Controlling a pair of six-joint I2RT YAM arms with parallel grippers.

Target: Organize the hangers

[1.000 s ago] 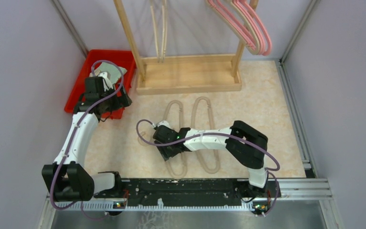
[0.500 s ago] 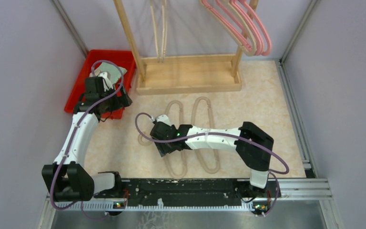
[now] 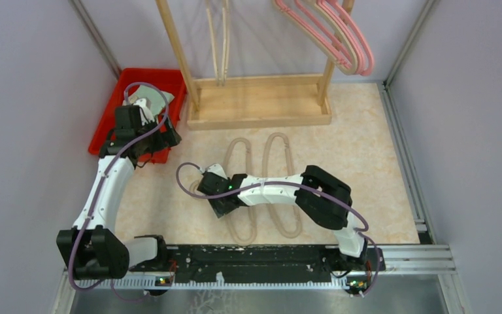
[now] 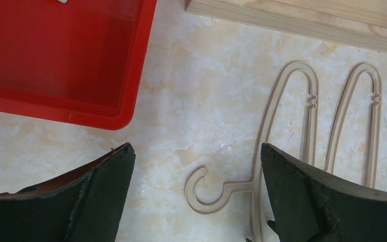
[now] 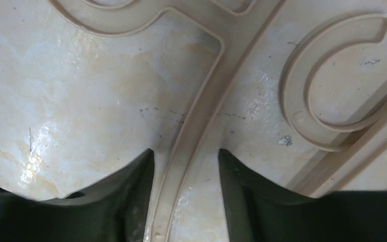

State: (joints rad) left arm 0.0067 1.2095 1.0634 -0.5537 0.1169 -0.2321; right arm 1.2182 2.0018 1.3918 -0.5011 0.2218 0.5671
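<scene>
right tool (image 5: 185,166) slid left in the last second, now straddling one shoulder of the left beige hanger (image 5: 201,121) flat on the tabletop (image 3: 366,144), jaws narrow, not yet clamped, so pickup looks next; left tool (image 4: 196,151) idle, wide open, beside red bin (image 4: 136,65).

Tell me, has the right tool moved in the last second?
Yes. The right tool has shifted to the left, toward the red bin's side, judged against the wooden rack base.
</scene>
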